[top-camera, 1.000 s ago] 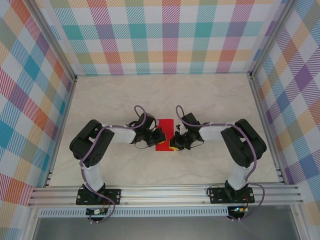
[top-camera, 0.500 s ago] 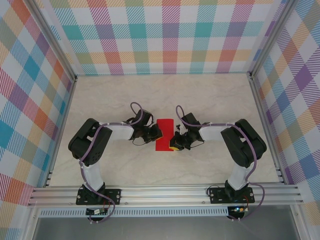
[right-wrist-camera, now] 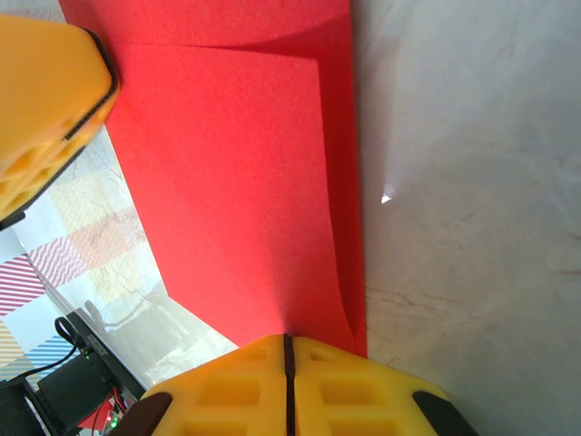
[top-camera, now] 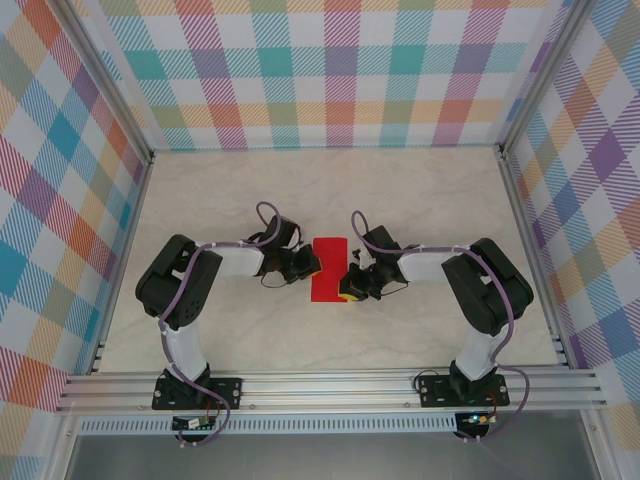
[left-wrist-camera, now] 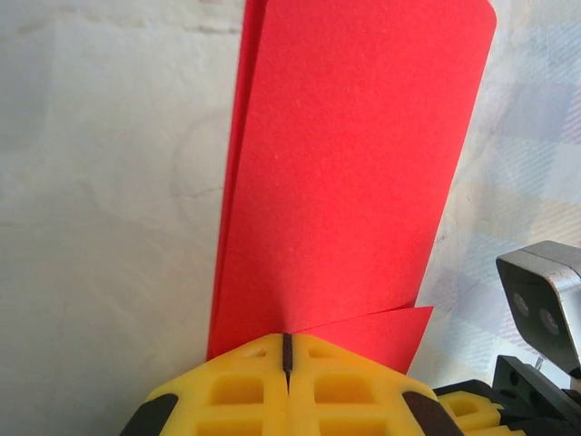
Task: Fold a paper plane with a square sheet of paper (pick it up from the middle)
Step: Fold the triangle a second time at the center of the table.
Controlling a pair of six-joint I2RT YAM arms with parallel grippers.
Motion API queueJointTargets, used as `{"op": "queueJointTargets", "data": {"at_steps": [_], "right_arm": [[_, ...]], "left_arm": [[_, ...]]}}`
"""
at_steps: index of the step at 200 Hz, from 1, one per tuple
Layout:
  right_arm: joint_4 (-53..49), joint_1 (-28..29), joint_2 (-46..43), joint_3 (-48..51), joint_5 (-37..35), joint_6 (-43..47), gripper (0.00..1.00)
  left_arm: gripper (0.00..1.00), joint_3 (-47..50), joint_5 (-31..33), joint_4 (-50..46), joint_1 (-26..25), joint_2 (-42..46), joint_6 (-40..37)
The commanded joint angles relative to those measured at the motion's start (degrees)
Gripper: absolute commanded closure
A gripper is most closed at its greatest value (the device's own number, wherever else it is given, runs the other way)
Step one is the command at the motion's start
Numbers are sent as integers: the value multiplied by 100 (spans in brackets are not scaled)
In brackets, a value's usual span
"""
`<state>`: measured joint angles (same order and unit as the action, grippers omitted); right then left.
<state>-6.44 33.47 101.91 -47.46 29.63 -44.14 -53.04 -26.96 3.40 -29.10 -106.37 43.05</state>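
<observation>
My left tool (left-wrist-camera: 287, 356) and my right tool (right-wrist-camera: 287, 356) were both closed, with their tips on the sheet of paper (top-camera: 328, 268), one at each long edge, I think to hold its layers together. It was thin, bright red and smooth, folded narrow, at the middle of the pale marbled worktop (top-camera: 420, 200).

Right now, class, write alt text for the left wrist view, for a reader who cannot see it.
A folded red sheet of paper runs up the frame from the shut yellow left end effector at the bottom edge, which presses down on it. Behind it lies the pale marbled table; the right arm's grey bracket sits at lower right.
</observation>
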Motion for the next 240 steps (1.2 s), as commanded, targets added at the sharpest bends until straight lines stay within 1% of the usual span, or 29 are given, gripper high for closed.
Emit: {"op": "queueJointTargets", "data": {"at_steps": [1, 79, 112, 132, 155, 176, 214, 240], "right_arm": [[-579, 36, 150, 198, -502, 99, 92], [-561, 34, 116, 224, -482, 99, 92], [-529, 39, 119, 198, -442, 90, 91], [-508, 39, 128, 185, -432, 81, 91], [-473, 36, 144, 150, -418, 56, 91], [-455, 36, 145, 130, -406, 44, 91], [-470, 36, 169, 28, -356, 37, 90], [-615, 39, 136, -199, -316, 100, 89]], "left_arm": [[97, -127, 524, -450, 253, -129, -189], [97, -193, 492, -628, 427, -54, -362], [95, -252, 508, -819, 462, 241, -477], [95, -239, 340, -828, 458, 469, -494], [94, -182, 205, -814, 383, 729, -481], [93, -118, 69, -689, 197, 853, -438], [94, -179, -101, -452, -148, 463, -392], [95, -241, 1, -469, -214, 45, -328]]}}
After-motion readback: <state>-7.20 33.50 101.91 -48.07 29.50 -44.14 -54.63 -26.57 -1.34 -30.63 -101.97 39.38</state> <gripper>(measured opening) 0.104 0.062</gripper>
